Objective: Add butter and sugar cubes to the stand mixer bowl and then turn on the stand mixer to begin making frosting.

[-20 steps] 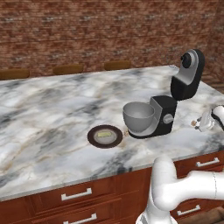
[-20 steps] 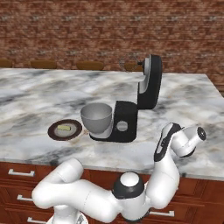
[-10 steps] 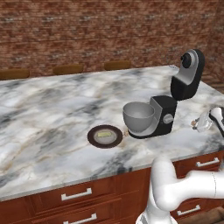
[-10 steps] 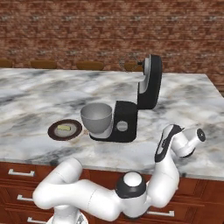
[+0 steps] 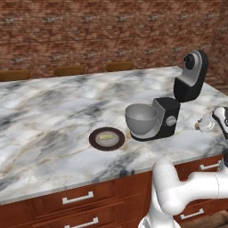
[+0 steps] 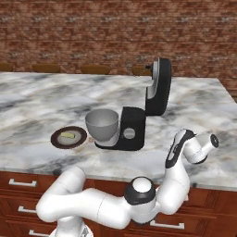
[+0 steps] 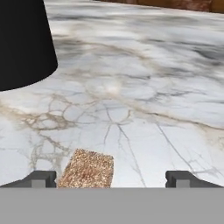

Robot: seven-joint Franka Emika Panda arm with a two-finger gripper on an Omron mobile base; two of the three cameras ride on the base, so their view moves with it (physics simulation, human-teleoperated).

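Marble counter [image 5: 53, 111] runs before a brick wall, carrying the black stand mixer [image 5: 180, 100] with its head tilted back and the grey bowl [image 5: 141, 119] seated on its base. Just left of the bowl, the butter [image 5: 106, 137] lies on a dark brown plate [image 5: 94, 141]. Right of the mixer, the gripper [image 7: 111, 178] hangs low over the counter, jaws wide open, with 1 brown sugar cube [image 7: 87, 168] lying between them, nearer the left fingertip.

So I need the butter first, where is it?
The butter lies on the brown plate on the marble counter, just left of the mixer bowl in both base views.
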